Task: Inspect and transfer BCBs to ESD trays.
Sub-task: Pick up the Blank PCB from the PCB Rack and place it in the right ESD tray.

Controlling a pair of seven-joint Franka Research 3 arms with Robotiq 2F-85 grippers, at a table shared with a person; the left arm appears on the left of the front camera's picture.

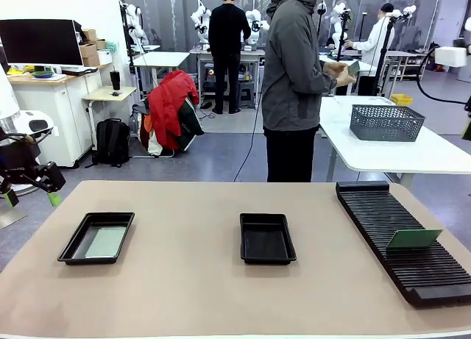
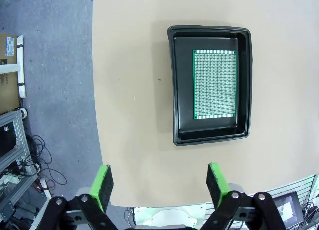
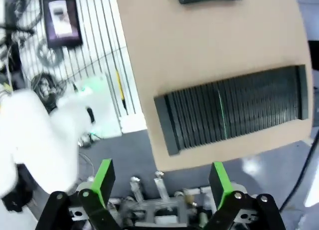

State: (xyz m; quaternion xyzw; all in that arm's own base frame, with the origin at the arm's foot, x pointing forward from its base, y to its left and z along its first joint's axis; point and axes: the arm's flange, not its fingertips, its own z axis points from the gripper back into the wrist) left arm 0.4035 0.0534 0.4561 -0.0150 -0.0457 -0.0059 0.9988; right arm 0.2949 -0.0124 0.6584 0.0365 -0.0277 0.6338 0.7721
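1. My left fingers [image 2: 103, 182] stand wide apart with nothing between the green pads. They hang near the left edge of the tan surface [image 2: 129, 90].
2. My right fingers [image 3: 104, 177] are also spread wide and hold nothing. They are out past the edge of the surface, with grey floor beneath them.
3. Just ahead of my left fingers the left ESD tray [image 2: 172, 85] sits flat on the surface. A perforated green BCB [image 2: 215, 84] lies flat on the tray's floor, closer to one long wall than the other.
4. From the front, the second ESD tray [image 1: 267, 260] sits near the middle of the surface, well apart from the first, with its black floor showing.
5. Ahead of my right fingers the long black slotted rack [image 3: 259, 105] runs along the right side of the surface. A second BCB [image 1: 413, 239] stands tilted in one of the rack's nearer slots. From my right wrist it is only a thin green line.
6. Beyond the far edge a person [image 1: 294, 81] in a grey jacket stands side-on, both hands raised around something small; I cannot tell what it is.
7. Farther right, a grey mesh basket [image 1: 386, 122] rests on a white table [image 1: 412, 156].
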